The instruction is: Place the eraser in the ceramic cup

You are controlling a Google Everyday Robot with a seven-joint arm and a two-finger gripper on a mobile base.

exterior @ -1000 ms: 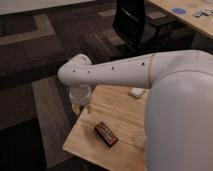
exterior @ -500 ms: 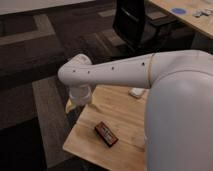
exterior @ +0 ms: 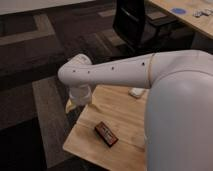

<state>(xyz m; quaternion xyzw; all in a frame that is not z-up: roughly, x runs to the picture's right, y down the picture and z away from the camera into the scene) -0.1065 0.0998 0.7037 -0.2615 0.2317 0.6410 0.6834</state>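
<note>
Since the earlier frame the arm has barely shifted, and the eraser [exterior: 106, 134] lies unmoved on the bench [exterior: 127, 112]. The gripper [exterior: 76, 102] hangs below the wrist, up and left of the eraser and apart from it. Whether it is open or closed cannot be told, and it appears to hold nothing. No ceramic cup is visible. The reach should probably end above the eraser, aligned across its narrow sides, before descending.

High camera looks down along arm [exterior: 110, 72] to pincer [exterior: 77, 100] at table [exterior: 125, 117].
</note>
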